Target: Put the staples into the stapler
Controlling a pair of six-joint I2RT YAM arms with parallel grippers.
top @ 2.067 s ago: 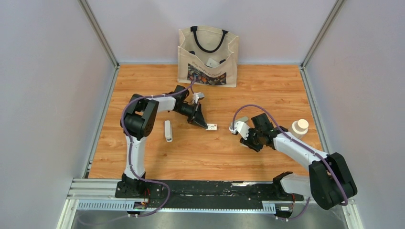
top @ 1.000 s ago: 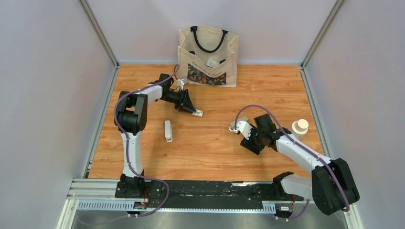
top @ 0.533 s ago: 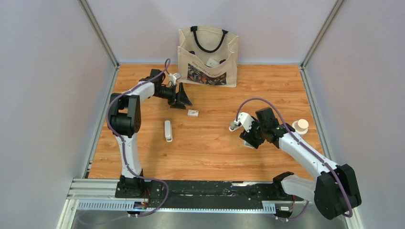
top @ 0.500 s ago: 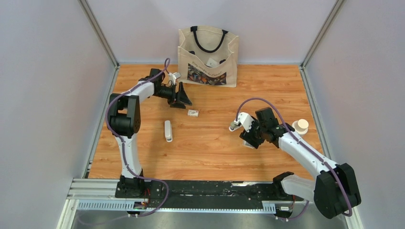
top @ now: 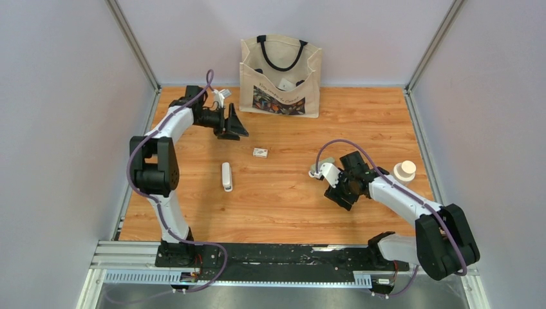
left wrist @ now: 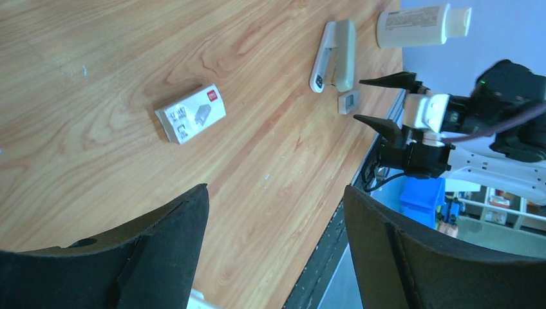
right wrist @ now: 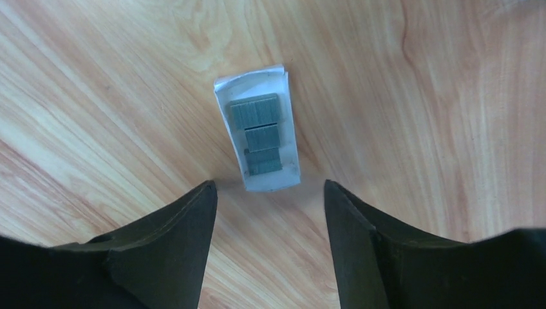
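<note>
The staples (right wrist: 256, 133) are short grey strips lying in a small white tray (right wrist: 288, 168) on the wood. My right gripper (right wrist: 270, 187) is open just short of that tray, a fingertip on either side and nothing between them. In the top view the right gripper (top: 341, 198) hides the tray. A pale stapler (left wrist: 335, 55) lies beside the tray (left wrist: 348, 102), and a white stapler (top: 226, 176) lies left of centre. My left gripper (top: 235, 128) is open and empty left of centre, well away from the small staple box (top: 260, 152) (left wrist: 191, 114).
A canvas tote bag (top: 281, 77) stands at the back wall. A white bottle (top: 405, 170) (left wrist: 418, 26) stands near the right edge behind the right arm. Grey walls close in three sides, and a black rail (top: 277, 254) runs along the near edge.
My left gripper opened, left the staple box on the table and pulled back to the left. The right gripper shifted slightly and is back over the tray, still open.
</note>
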